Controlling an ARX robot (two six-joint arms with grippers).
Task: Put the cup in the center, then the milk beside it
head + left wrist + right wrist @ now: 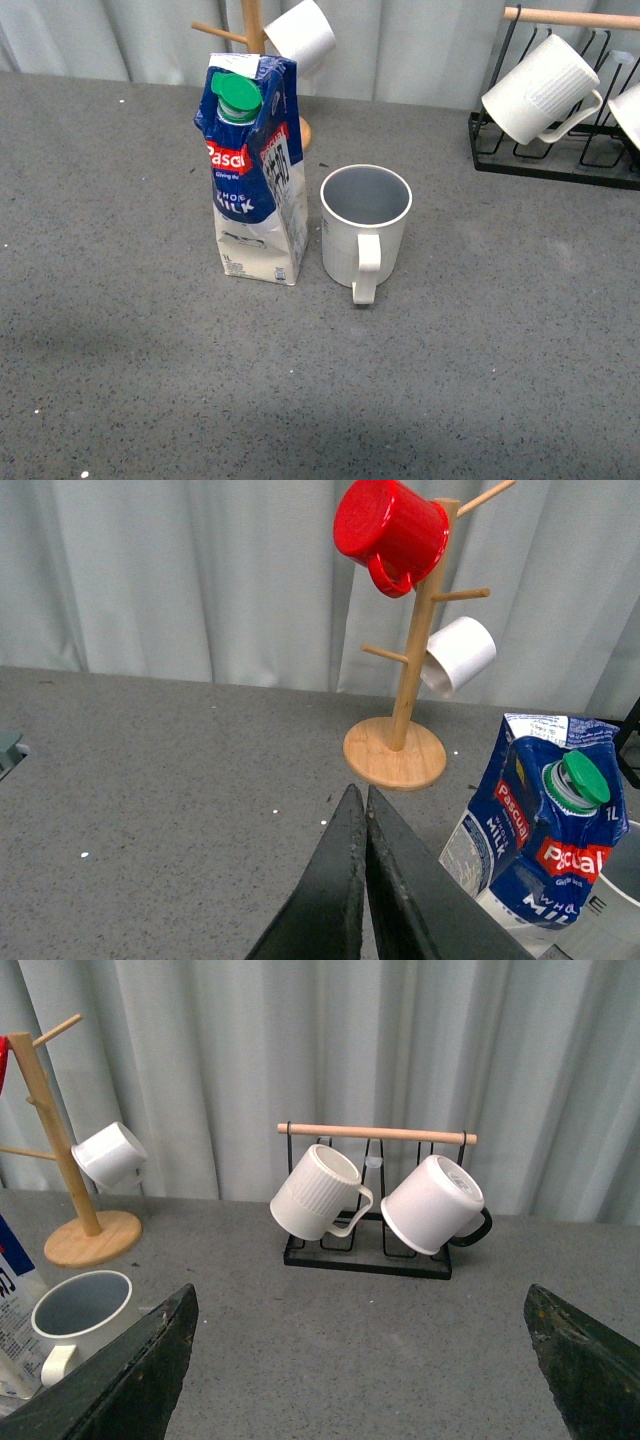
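Smooth off-white mug [364,228] sits central, blue-and-white milk carton [256,170] just beside at nine o'clock; left gripper [364,810] closed and empty, right gripper [360,1360] wide apart and empty; both should retreat clear.

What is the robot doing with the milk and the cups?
Right now the robot isn't holding anything. The milk carton and the smooth mug with a grey-blue inside stand upright side by side near the middle of the grey table, close together. The left gripper is shut and empty, near the carton. The right gripper is wide open and empty. Other mugs hang on the wooden mug tree and black rack behind.
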